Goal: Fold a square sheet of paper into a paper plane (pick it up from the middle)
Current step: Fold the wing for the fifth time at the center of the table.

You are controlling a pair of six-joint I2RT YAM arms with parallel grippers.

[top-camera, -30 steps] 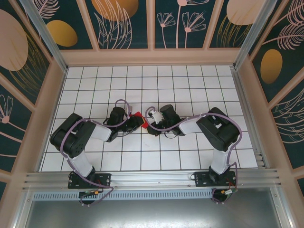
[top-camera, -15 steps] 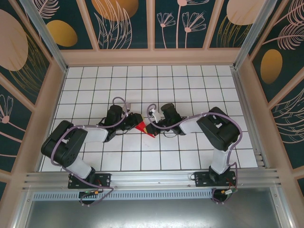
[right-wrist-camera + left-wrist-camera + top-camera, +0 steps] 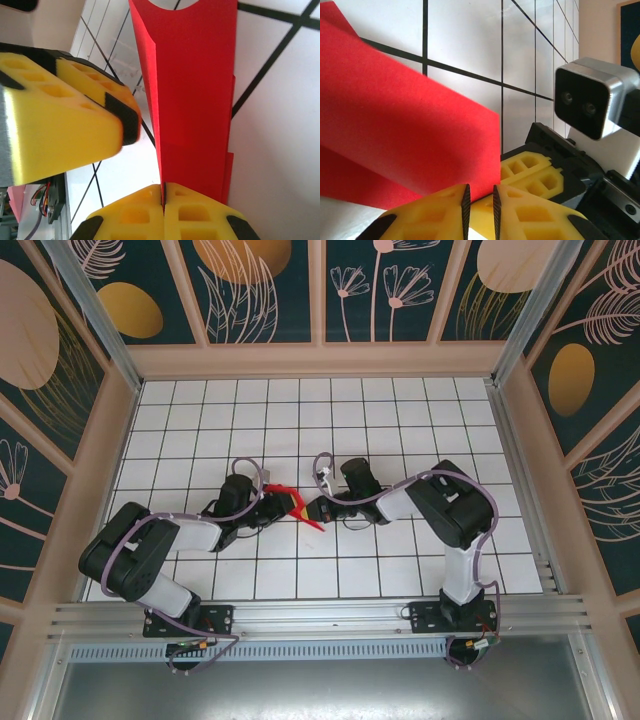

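The square sheet of paper [image 3: 291, 503] is a folded red strip lifted off the grid table between my two grippers. My right gripper [image 3: 163, 187] is shut on the strip's [image 3: 195, 90] near end, and the layers stand up on edge from its tips. In the top view the right gripper [image 3: 314, 508] is on the paper's right and my left gripper [image 3: 271, 503] is on its left. The left gripper [image 3: 480, 188] is open by a narrow gap with nothing in it. The paper [image 3: 395, 125] lies just beyond its tips. Its yellow fingers [image 3: 65, 120] sit beside the strip, apart from it.
The white grid table [image 3: 400, 420] is fenced by wooden walls [image 3: 320, 360] on three sides, with a metal rail [image 3: 320, 615] at the near edge. Both arms meet close together at mid-table. The right wrist camera housing [image 3: 592, 102] sits close ahead of the left gripper.
The right gripper has shut on the red paper and lifted it off the table. The left arm has swung down and left, its gripper staying at the paper's left end.
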